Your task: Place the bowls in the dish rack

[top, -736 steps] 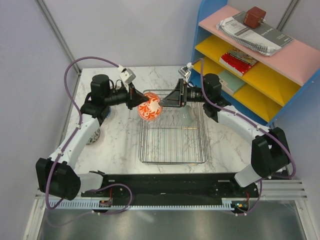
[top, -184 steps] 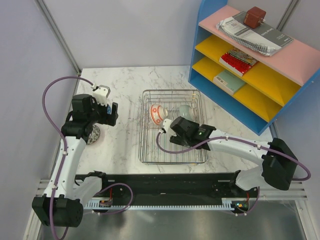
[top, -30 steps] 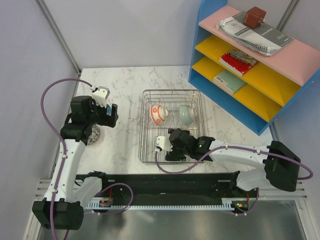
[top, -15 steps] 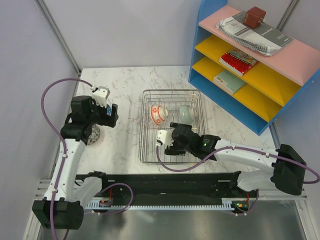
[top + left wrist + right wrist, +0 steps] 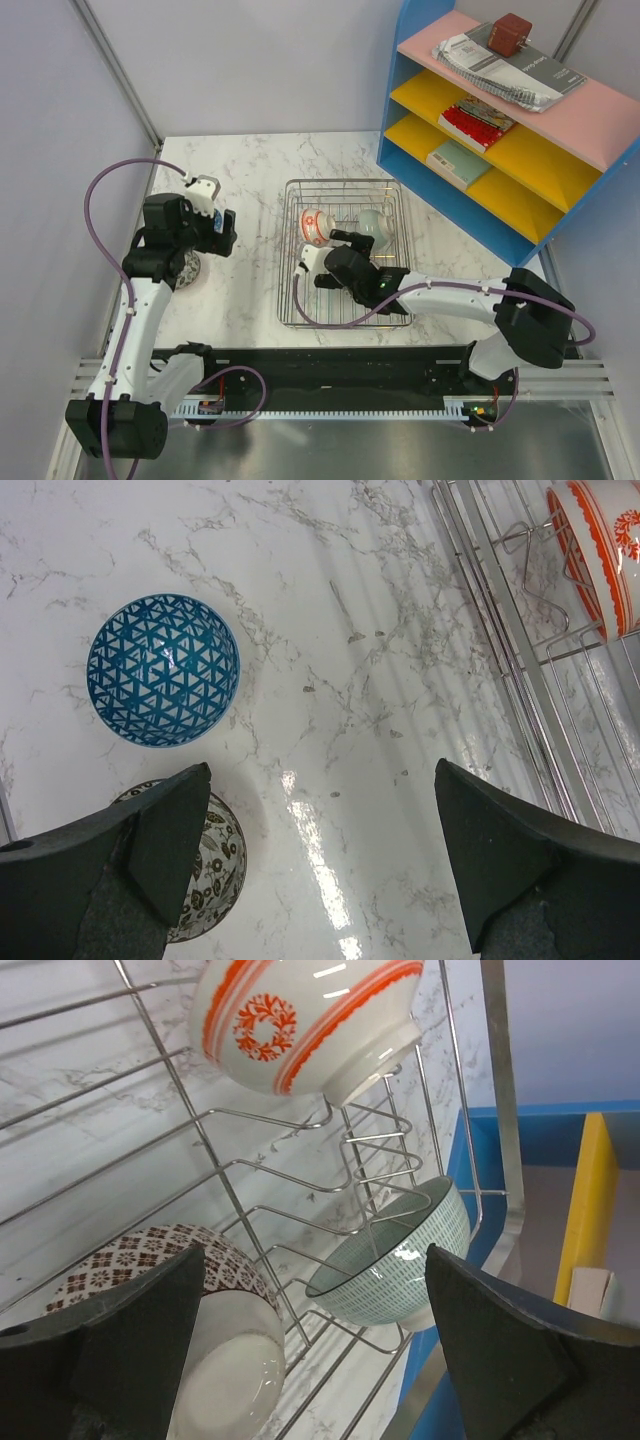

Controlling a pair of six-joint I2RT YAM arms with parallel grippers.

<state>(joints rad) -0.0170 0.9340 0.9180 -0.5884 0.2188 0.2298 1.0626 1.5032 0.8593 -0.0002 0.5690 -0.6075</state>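
Three in dish rack [image 5: 250, 1175]: red-orange bowl [image 5: 300, 1020], teal bowl [image 5: 400, 1260], patterned bowl [image 5: 200, 1330]. On table [image 5: 330, 680]: blue bowl [image 5: 163, 670], floral bowl [image 5: 205, 865]. Empty, spread wide: left tool [image 5: 320, 810], right tool [image 5: 312, 1290]. Risk: right tool snags dish rack, topples bowl.

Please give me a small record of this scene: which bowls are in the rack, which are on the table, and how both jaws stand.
in rack: red-orange bowl, teal bowl, brown-patterned bowl
on table: blue bowl, floral bowl, both left of the rack
bowls not yet loaded: two
left jaws: open, empty, above the two table bowls
right jaws: open, empty, over the rack
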